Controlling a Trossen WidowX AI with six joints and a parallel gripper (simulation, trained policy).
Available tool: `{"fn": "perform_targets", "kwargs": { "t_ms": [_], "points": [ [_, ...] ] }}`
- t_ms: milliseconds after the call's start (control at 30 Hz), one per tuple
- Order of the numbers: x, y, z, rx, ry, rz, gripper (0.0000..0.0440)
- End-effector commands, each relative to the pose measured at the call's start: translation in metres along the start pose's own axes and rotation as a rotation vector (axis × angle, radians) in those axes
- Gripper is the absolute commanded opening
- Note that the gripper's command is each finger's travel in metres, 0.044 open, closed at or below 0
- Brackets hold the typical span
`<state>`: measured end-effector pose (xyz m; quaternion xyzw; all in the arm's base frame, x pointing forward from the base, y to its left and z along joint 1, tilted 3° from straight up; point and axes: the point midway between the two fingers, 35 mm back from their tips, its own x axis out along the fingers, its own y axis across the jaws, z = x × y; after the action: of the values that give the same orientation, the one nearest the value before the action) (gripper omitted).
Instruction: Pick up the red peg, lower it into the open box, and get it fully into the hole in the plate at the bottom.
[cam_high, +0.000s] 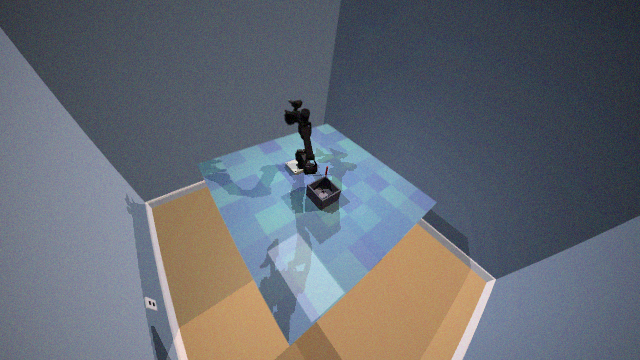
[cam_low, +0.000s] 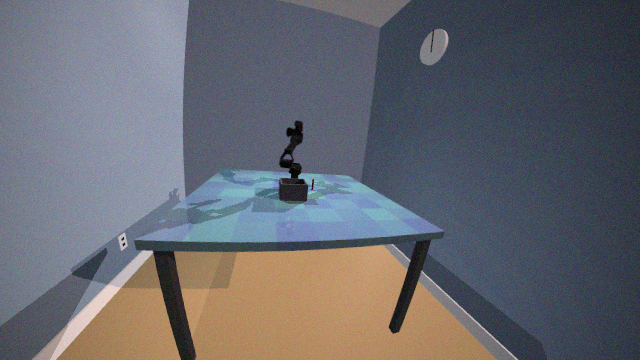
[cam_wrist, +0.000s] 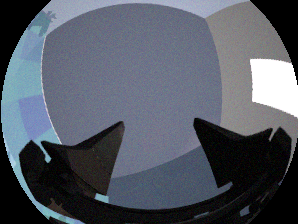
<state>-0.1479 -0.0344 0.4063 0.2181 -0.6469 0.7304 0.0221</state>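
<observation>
The red peg (cam_high: 326, 171) (cam_low: 313, 184) stands upright on the table, outside the box and a short way from it. The dark open box (cam_high: 316, 199) (cam_low: 293, 193) sits on the table near the arm's base. Something grey shows at the bottom of the box in the top view, but the hole cannot be made out. My gripper (cam_wrist: 159, 123) is open with its fingers wide apart and nothing between them. It is raised high above the table, far from the peg and the box. The peg and box are not in the wrist view.
The arm (cam_high: 306, 136) (cam_low: 293, 145) rises from a white base plate (cam_high: 294, 168) behind the box. The blue patchwork table (cam_high: 390, 215) (cam_low: 240, 227) carries shadows of the arm and box. Walls stand around the table.
</observation>
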Motion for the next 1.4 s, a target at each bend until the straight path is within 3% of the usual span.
{"fn": "perform_targets", "kwargs": {
  "t_ms": [0,67,700,1367],
  "points": [
    [-0.001,-0.003,-0.002,0.008,0.018,-0.013,0.0423],
    [-0.001,-0.005,-0.009,0.044,0.063,-0.027,0.0440],
    [-0.019,0.003,-0.106,0.436,0.588,-0.138,0.0440],
    [-0.093,0.006,-0.191,0.784,1.087,-0.494,0.0440]
  ]
}}
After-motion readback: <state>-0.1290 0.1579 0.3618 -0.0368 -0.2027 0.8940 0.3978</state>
